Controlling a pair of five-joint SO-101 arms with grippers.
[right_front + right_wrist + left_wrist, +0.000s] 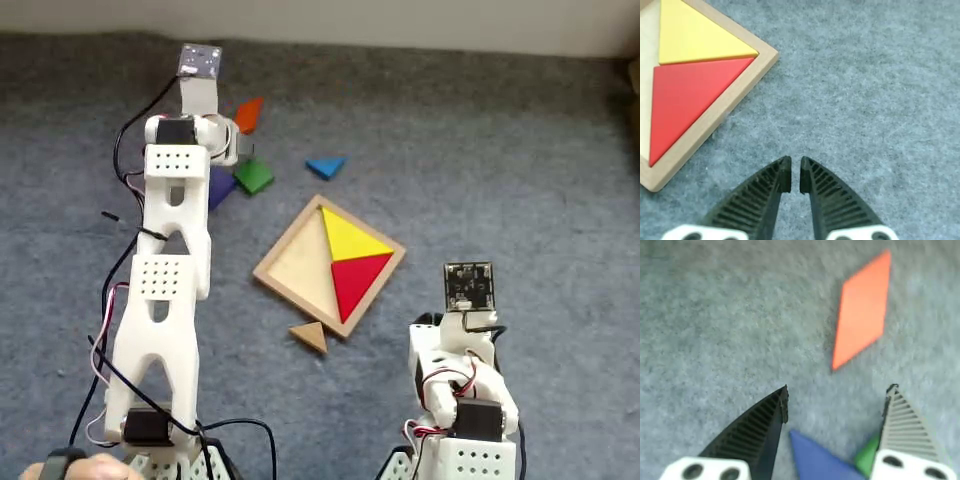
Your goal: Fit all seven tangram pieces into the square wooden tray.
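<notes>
Orange parallelogram [861,310] lies just ahead of the wide-spread left gripper [838,388].

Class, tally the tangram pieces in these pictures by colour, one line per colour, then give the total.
Yellow piece: 1
Red piece: 1
Orange piece: 1
Green piece: 1
Blue piece: 1
Purple piece: 1
Tan piece: 1
Total: 7

You can pass freely over the open mat [520,150] along its right edge beside the wooden tray [295,262], but near the far left corner the orange piece [249,113], green piece [254,177] and dark blue piece [220,187] crowd together under the left arm [175,215].
</notes>
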